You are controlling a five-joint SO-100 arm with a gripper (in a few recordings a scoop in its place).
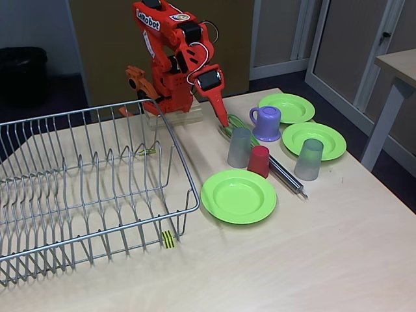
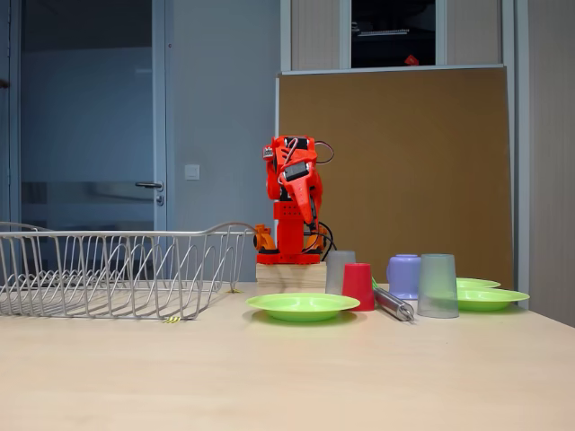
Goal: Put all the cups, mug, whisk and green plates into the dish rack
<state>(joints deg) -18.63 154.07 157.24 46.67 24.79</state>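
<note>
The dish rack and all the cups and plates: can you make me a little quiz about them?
1. True or false: the dish rack already holds a green plate.
2. How many green plates lie on the table?
3. What is the gripper closest to: A) the whisk, B) the red cup, C) the rack's striped tag?

Key:
1. False. The rack is empty.
2. Three: one near the rack, two beside the purple mug.
3. A. Its tip sits by the whisk's green loops.
</note>
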